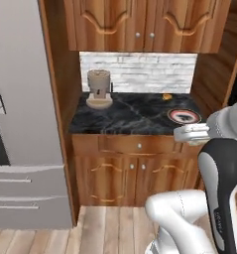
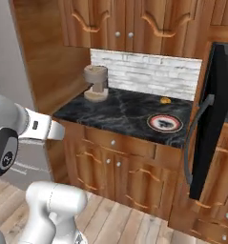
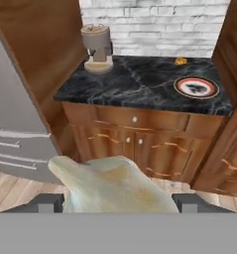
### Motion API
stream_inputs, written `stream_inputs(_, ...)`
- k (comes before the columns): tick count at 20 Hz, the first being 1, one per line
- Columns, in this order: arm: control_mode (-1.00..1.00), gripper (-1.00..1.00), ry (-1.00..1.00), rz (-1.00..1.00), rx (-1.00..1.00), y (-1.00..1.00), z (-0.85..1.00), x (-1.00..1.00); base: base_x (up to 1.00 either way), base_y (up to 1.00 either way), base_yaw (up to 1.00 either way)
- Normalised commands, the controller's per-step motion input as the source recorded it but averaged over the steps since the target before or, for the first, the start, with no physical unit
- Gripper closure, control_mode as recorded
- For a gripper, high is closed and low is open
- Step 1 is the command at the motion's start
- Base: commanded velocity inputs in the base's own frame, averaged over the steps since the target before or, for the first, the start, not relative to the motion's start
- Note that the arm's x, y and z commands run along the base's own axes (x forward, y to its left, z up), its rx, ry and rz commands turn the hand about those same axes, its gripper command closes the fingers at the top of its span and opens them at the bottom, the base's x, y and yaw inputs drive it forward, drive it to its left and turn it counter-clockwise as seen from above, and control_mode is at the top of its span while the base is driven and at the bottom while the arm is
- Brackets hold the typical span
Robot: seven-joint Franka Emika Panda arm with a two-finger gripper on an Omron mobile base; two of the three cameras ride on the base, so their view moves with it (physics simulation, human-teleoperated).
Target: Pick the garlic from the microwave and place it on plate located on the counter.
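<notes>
Setting: kitchen alcove of brown wooden cabinets (image 1: 125, 171) with a white brick backsplash (image 1: 140, 72) and a pale wood plank floor (image 1: 105, 225).
Counter: black marble slab with thin white veins (image 1: 132, 114), set over the cabinets; also visible in the right base view (image 2: 120, 112) and the hand view (image 3: 140, 84).
Plate: round plate with red-orange and black rim and patterned white centre (image 3: 196, 87), on the counter at the 3 o'clock end of the slab; nothing lies on it. Also at (image 1: 184, 116) and (image 2: 165, 123).
Microwave: large black built-in oven, wide black door (image 2: 206, 124) swung open, at 3 o'clock of the counter.
Garlic: off-white, cream-tinged lumpy bulb (image 3: 112, 186), large in the hand view at 6 o'clock, well apart from the plate, over the floor in front of the cabinets.
Gripper: two dark finger tips (image 3: 117, 202), one at 9 o'clock of the bulb and one at 3 o'clock, closed against it; the bulb sits between them.
Other items: beige coffee grinder (image 1: 99, 88) at the 9 o'clock end of the counter; small orange-yellow lump (image 1: 166, 96) near the backsplash; grey refrigerator (image 1: 21, 109) at 9 o'clock.
</notes>
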Motion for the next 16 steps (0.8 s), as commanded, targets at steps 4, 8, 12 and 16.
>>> stream_inputs(4, 1.0, 1.0, 0.0, 0.0, 0.0, 0.0, 0.0, 0.0, 0.67, 0.21, -0.66)
stream_inputs(8, 1.0, 1.0, 0.0, 0.0, 0.0, 0.0, 0.0, 0.0, 0.81, 0.07, -0.57)
stream_inputs(12, 1.0, 1.0, 0.0, 0.0, 0.0, 0.0, 0.0, 0.0, 0.93, 0.0, -0.16)
stream_inputs(16, 1.0, 1.0, 0.0, 0.0, 0.0, 0.0, 0.0, 0.0, 0.84, -0.03, 0.0)
